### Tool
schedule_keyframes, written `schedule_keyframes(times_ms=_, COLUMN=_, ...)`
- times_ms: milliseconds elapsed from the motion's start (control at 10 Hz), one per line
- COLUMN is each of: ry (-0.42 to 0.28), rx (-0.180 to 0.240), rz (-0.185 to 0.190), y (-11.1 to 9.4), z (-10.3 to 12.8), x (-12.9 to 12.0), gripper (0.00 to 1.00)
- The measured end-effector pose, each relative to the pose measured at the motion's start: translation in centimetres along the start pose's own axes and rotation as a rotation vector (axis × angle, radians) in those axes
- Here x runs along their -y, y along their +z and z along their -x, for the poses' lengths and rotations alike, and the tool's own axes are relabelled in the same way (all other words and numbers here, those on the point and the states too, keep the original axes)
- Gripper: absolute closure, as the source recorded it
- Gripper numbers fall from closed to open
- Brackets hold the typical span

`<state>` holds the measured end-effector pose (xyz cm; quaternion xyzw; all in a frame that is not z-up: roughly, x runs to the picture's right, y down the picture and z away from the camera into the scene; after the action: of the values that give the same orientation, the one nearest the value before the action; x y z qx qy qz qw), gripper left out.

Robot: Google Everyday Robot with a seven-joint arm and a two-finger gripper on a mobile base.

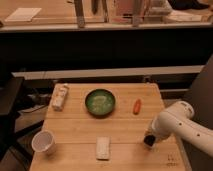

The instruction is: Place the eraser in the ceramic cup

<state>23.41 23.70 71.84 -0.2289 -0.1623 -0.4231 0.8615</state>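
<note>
- The gripper (149, 140) sits over the near right part of the wooden table (75, 125), with its dark tip well clear of the boards. It ends the white arm (175, 120), which reaches in from the right edge
- The gripper is shut, but whether it is pinching something thin cannot be told; the tip reads only as a dark lump
- The eraser does not show as a separate thing anywhere on the table. It may lie hidden under that dark tip, but I cannot say whether it is there or whether it is held
- The ceramic cup (43, 148) stands upright at the near left corner, mouth up, with nothing visible inside. It is well apart from the gripper, across the width of the table
- A flat white pad (103, 148) lies between them near the front edge. The green bowl (100, 102) sits at the centre, with an orange carrot-like piece (137, 105) just to its right, and a pale packet (60, 96) lies at the far left
- In my judgement the step in hand is the pick-up on the right side, and the placing is not yet done
- The next move calls for a carry leftward over the white pad. The gripper should stop squarely above the cup's mouth and lower before letting go, because a knock on the rim could tip the cup
</note>
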Motion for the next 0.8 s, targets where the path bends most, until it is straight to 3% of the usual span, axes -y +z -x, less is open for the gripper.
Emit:
schedule_keyframes(times_ms=200, ry=-0.014, rx=-0.011, rz=0.001, y=-0.5, z=-0.7, x=0.7, gripper=1.0)
schedule_keyframes(times_ms=500, ry=-0.026, rx=-0.031, rz=0.014, y=-3.3, z=-1.7, x=1.0, gripper=1.0)
schedule_keyframes(times_ms=800, ry=-0.046, rx=-0.045, rz=0.015, y=-3.6, z=-1.8, x=3.1, gripper=1.0)
